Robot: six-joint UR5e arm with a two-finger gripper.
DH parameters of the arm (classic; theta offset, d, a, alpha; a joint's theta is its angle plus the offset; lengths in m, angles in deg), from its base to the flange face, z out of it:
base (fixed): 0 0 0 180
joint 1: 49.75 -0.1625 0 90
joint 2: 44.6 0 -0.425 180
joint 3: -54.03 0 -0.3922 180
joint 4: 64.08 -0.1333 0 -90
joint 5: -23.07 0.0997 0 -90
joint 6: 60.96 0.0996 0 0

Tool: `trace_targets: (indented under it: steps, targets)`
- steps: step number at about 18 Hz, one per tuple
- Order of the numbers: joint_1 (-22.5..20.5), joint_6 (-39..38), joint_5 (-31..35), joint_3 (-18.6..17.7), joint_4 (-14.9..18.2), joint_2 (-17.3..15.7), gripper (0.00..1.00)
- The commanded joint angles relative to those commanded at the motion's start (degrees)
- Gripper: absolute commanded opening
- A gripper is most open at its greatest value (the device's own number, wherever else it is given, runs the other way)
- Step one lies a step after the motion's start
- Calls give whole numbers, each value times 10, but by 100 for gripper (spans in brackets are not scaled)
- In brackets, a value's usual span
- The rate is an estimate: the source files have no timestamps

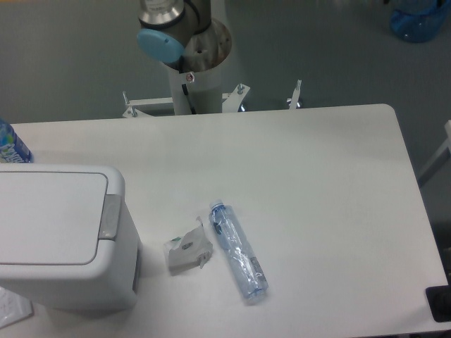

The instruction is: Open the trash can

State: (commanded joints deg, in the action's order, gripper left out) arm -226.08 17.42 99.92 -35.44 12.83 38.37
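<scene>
1. We see the trash can (60, 236) at the lower left of the frame — a boxy white plastic bin with rounded corners, its left side cut off by the frame edge, its base near the table's front edge.
2. Its flat lid (46, 217) lies shut, smooth and matte, with a small grey push tab (109, 216) on the lid's right edge.
3. Just right of the bin, apart from it, lies a crumpled grey-white wrapper (187, 250), and beside that a clear blue plastic bottle (239, 251) on its side, running diagonally toward the lower right.
4. The white table (317, 183) has a rounded corner at upper right; a broad bare stretch of smooth surface fills its upper and right parts.
5. At the top of the frame we see only the robot arm (173, 28) — a metallic joint with a round light-blue cap — above its white pedestal behind the table's far edge. The gripper lies outside the frame, so we cannot tell whether it is released or clenched.
6. Another blue bottle (10, 144) peeks in at the left edge, behind the bin.
</scene>
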Motion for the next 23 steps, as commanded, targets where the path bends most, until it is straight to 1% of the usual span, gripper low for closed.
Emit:
trace_targets:
  steps: [2,4,9,12,14,17,20,23]
  targets:
    - [9,-73,-30,-2,-2,-1,100]
    - [23,-124,-44,-3,-2,-2,100]
    - [90,-253,-45,-2,-4,0,100]
    - [130,-327,-45,-1,-35,11,100]
    - [157,-403,-45,3,-54,23,100]
    - [195,-487,-45,3,-87,37,100]
    - [224,-554,-50,3,-96,45,100]
    - [252,-618,-75,2,-98,56,100]
